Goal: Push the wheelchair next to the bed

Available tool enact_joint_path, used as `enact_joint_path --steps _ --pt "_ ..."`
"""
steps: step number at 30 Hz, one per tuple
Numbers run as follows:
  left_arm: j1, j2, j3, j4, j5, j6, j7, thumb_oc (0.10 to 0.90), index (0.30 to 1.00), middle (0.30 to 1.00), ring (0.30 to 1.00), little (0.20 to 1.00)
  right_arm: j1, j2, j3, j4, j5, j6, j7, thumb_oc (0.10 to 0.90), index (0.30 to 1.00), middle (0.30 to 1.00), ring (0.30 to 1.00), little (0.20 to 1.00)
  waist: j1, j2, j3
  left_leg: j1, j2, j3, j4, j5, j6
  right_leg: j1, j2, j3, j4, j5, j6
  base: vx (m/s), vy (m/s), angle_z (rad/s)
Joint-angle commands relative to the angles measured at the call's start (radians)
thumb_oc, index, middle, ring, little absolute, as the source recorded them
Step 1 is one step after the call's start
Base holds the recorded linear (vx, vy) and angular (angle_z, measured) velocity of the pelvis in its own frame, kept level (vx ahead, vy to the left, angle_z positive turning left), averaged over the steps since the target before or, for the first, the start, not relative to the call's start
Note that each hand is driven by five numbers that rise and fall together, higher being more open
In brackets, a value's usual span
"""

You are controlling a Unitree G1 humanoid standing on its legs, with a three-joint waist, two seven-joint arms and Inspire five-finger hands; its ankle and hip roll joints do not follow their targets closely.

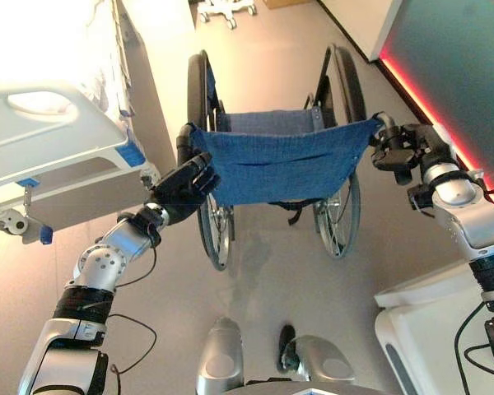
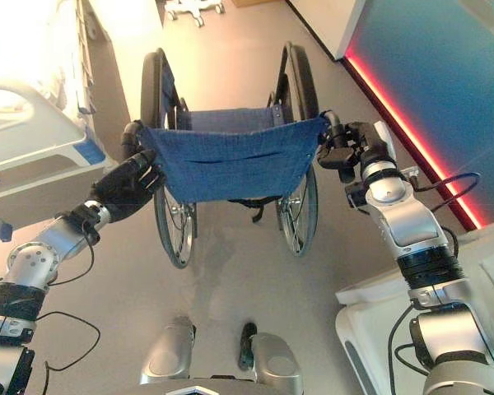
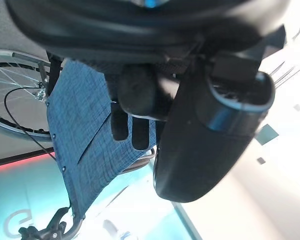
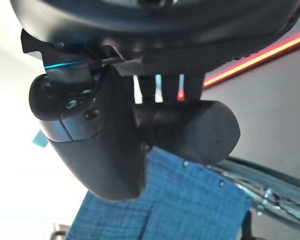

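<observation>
A wheelchair with a blue cloth backrest [image 1: 280, 164] and two large wheels stands just ahead of me, its back towards me. My left hand [image 1: 184, 188] is curled round the black left push handle [image 3: 135, 90], thumb and fingers closed over it. On the other side, my right hand [image 1: 395, 148] grips the black right push handle [image 4: 190, 125]. The bed [image 1: 58, 140], with a white end board and blue corner pieces, lies to the left. Its corner is close beside the wheelchair's left wheel [image 1: 214, 230].
A teal wall with a red light strip [image 1: 445, 115] runs along the right. A white unit [image 1: 428, 329] stands at the lower right by my right arm. A white wheeled base [image 1: 226, 10] sits far ahead. Open floor lies beyond the wheelchair.
</observation>
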Motion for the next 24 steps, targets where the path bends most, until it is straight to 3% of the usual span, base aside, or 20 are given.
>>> enact_joint_path --steps 1,3,4,6,7,9,11,12,15,16,17,19,21,23,24 --pt "-0.123 0.091 0.258 -0.096 -0.105 -0.192 -0.135 0.4 0.3 0.3 0.3 0.3 -0.027 0.069 0.106 -0.206 0.069 -0.157 0.129 0.4 0.3 0.3 0.3 0.3 0.042 -0.041 -0.202 0.076 -0.104 0.097 -0.058 -0.012 0.114 0.008 0.029 0.103 -0.137 0.192 0.081 0.28 -0.091 -0.14" --pt "-0.14 0.091 0.228 -0.09 -0.098 -0.198 -0.141 0.4 0.3 0.3 0.3 0.3 -0.044 0.081 0.124 -0.198 0.073 -0.161 0.112 0.4 0.3 0.3 0.3 0.3 0.038 -0.023 -0.208 0.08 -0.083 0.13 -0.281 0.027 0.098 0.034 0.061 0.086 -0.141 0.163 0.077 0.28 -0.073 -0.11" --pt "-0.157 0.079 0.195 -0.076 -0.08 -0.211 -0.155 0.4 0.3 0.3 0.3 0.3 -0.058 0.1 0.139 -0.174 0.066 -0.17 0.103 0.4 0.3 0.3 0.3 0.3 0.042 -0.013 -0.207 0.076 -0.087 0.154 -0.419 0.079 0.08 0.066 0.08 0.091 -0.148 0.144 0.071 0.31 -0.061 0.05" --pt "-0.163 0.065 0.166 -0.072 -0.063 -0.227 -0.165 0.4 0.3 0.3 0.3 0.3 -0.065 0.112 0.151 -0.154 0.064 -0.18 0.093 0.4 0.3 0.3 0.3 0.3 0.046 -0.005 -0.207 0.06 -0.091 0.182 -0.505 0.111 0.071 0.092 0.097 0.097 -0.156 0.132 0.066 0.36 -0.072 0.05" --pt "-0.17 0.049 0.132 -0.073 -0.049 -0.239 -0.181 0.4 0.3 0.3 0.3 0.3 -0.058 0.121 0.16 -0.139 0.052 -0.19 0.086 0.4 0.3 0.3 0.3 0.3 0.044 0.014 -0.213 0.028 -0.085 0.292 -0.648 0.172 0.058 0.149 0.133 0.09 -0.167 0.106 0.059 0.37 -0.073 0.04" --pt "-0.178 0.049 0.112 -0.072 -0.052 -0.241 -0.186 0.4 0.3 0.3 0.3 0.3 -0.022 0.114 0.152 -0.136 0.039 -0.212 0.096 0.4 0.3 0.3 0.3 0.3 0.047 0.019 -0.224 0.014 -0.092 0.335 -0.699 0.188 0.061 0.191 0.148 0.106 -0.176 0.079 0.057 0.44 -0.083 -0.04" --pt "-0.188 0.057 0.1 -0.082 -0.058 -0.238 -0.166 0.4 0.3 0.3 0.3 0.3 -0.002 0.115 0.145 -0.122 0.033 -0.236 0.114 0.4 0.3 0.3 0.3 0.3 0.05 0.016 -0.239 0.018 -0.101 0.33 -0.698 0.173 0.073 0.208 0.153 0.124 -0.175 0.057 0.059 0.41 -0.065 -0.21" --pt "-0.206 0.061 0.096 -0.089 -0.048 -0.227 -0.131 0.4 0.3 0.3 0.3 0.3 0.0 0.121 0.145 -0.106 0.035 -0.249 0.131 0.4 0.3 0.3 0.3 0.3 0.055 0.009 -0.259 0.036 -0.12 0.307 -0.715 0.142 0.092 0.223 0.155 0.145 -0.16 0.038 0.07 0.48 -0.06 -0.28" --pt "-0.227 0.073 0.082 -0.099 -0.043 -0.212 -0.083 0.4 0.3 0.3 0.3 0.3 0.015 0.115 0.143 -0.116 0.046 -0.261 0.16 0.4 0.3 0.3 0.3 0.3 0.062 -0.005 -0.288 0.051 -0.146 0.298 -0.68 0.093 0.134 0.23 0.149 0.168 -0.101 0.058 0.103 0.42 -0.051 -0.24" --pt "-0.232 0.076 0.078 -0.093 -0.037 -0.201 -0.081 0.4 0.3 0.3 0.3 0.3 0.02 0.113 0.14 -0.119 0.053 -0.264 0.163 0.4 0.3 0.3 0.3 0.3 0.067 -0.016 -0.297 0.051 -0.158 0.296 -0.664 0.073 0.15 0.231 0.144 0.178 -0.063 0.09 0.126 0.37 -0.026 -0.14" --pt "-0.246 0.079 0.063 -0.079 -0.03 -0.185 -0.091 0.4 0.3 0.3 0.3 0.3 0.022 0.113 0.14 -0.115 0.065 -0.271 0.158 0.4 0.3 0.3 0.3 0.3 0.071 -0.036 -0.304 0.06 -0.179 0.3 -0.653 0.05 0.171 0.228 0.135 0.185 0.01 0.165 0.17 0.44 -0.036 -0.27" --pt "-0.267 0.083 0.037 -0.075 -0.018 -0.172 -0.102 0.4 0.3 0.3 0.3 0.3 0.02 0.118 0.14 -0.11 0.079 -0.278 0.144 0.4 0.3 0.3 0.3 0.3 0.076 -0.045 -0.313 0.067 -0.188 0.293 -0.642 0.037 0.189 0.197 0.143 0.205 0.124 0.291 0.219 0.42 -0.048 -0.27" --pt "-0.293 0.088 -0.004 -0.091 -0.024 -0.159 -0.098 0.4 0.3 0.3 0.3 0.3 0.037 0.118 0.131 -0.124 0.088 -0.281 0.13 0.4 0.3 0.3 0.3 0.3 0.064 -0.034 -0.306 0.11 -0.179 0.255 -0.636 0.016 0.206 0.091 0.175 0.218 0.409 0.468 0.276 0.46 -0.075 -0.02" --pt "-0.303 0.09 -0.023 -0.104 -0.037 -0.152 -0.088 0.4 0.3 0.3 0.3 0.3 0.053 0.122 0.122 -0.135 0.079 -0.273 0.121 0.4 0.3 0.3 0.3 0.3 0.046 -0.027 -0.301 0.132 -0.18 0.228 -0.63 0.006 0.208 0.015 0.172 0.219 0.455 0.462 0.274 0.35 -0.016 0.1" --pt "-0.307 0.095 -0.035 -0.111 -0.049 -0.146 -0.086 0.4 0.3 0.3 0.3 0.3 0.073 0.123 0.112 -0.146 0.067 -0.268 0.117 0.4 0.3 0.3 0.3 0.3 0.03 -0.023 -0.297 0.146 -0.188 0.21 -0.623 0.0 0.206 -0.016 0.146 0.216 0.425 0.417 0.263 0.35 0.034 0.21"
